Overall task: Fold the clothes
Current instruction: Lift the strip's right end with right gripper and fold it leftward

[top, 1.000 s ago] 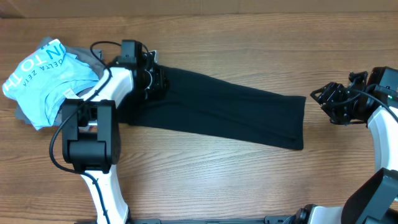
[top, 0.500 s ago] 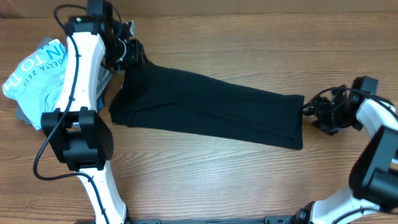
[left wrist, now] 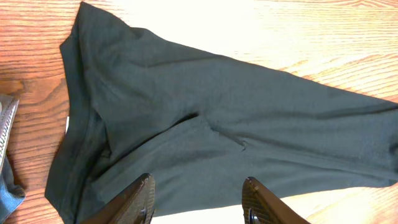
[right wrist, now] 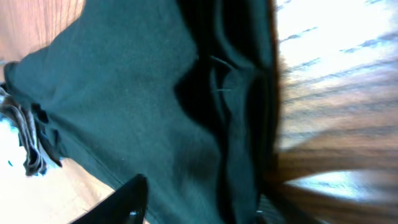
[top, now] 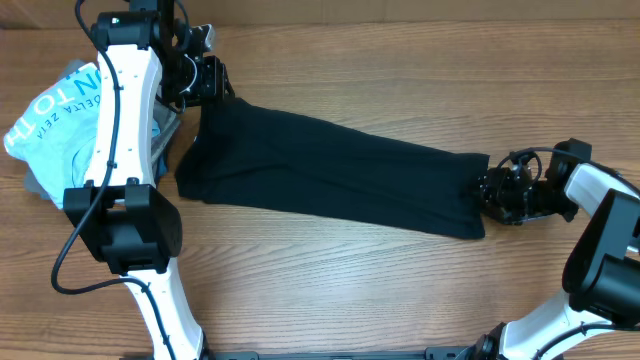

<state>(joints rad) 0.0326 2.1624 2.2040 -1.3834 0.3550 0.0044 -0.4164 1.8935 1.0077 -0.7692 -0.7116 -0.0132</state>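
The clothes (top: 330,180) are a black T-shirt lying as a long folded strip that slants across the table. My left gripper (top: 205,82) hovers at its far left corner. In the left wrist view the gripper (left wrist: 199,202) is open over the cloth (left wrist: 217,118) with nothing between its fingers. My right gripper (top: 492,195) is at the strip's right end. In the blurred right wrist view its fingers (right wrist: 127,199) stand apart, and the rumpled edge of the shirt (right wrist: 137,93) lies between them.
A light blue shirt with white lettering (top: 60,115) lies on grey garments (top: 38,185) at the far left, just beside the black shirt's left end. The left arm's base (top: 130,230) stands in front of the pile. Bare wood surrounds the strip.
The left arm lifted off the shirt's left end and swung back to its far left corner. The right gripper moved left, from bare table onto the shirt's right edge, and its fingers narrowed.
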